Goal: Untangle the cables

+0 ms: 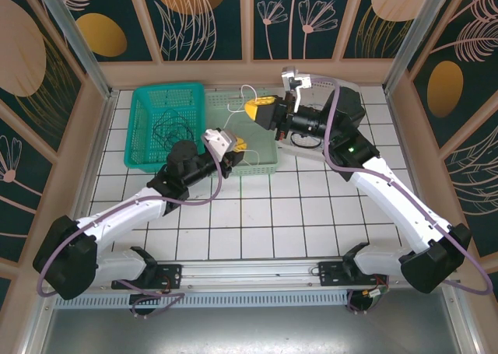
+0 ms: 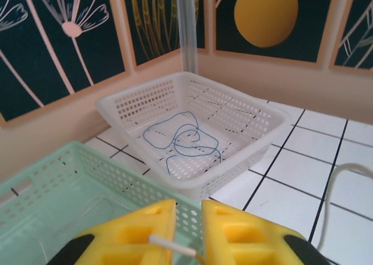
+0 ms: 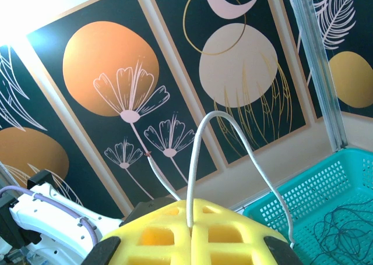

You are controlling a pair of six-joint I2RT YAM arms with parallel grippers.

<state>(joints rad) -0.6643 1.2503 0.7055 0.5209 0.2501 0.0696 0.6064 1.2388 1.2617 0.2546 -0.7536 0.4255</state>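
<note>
Parting slowly is our best course: left end effector (image 2: 188, 211) is still closing on the white cable and right end effector (image 3: 191, 209) pinches it, so we avoid jerks.

Teal basket (image 1: 142, 124) — white basket (image 2: 145, 102)

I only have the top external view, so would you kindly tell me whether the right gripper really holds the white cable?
Observer: Yes; the right gripper is shut on the white cable, which arches up from between its fingers.
Operator: Thank you. And the other arm?
Observer: The left gripper is still closing on a stretch of white cable too.
Operator: And the blue one?
Observer: The blue cable lies loosely looped on the floor of the white basket, beyond the mint basket.
</note>
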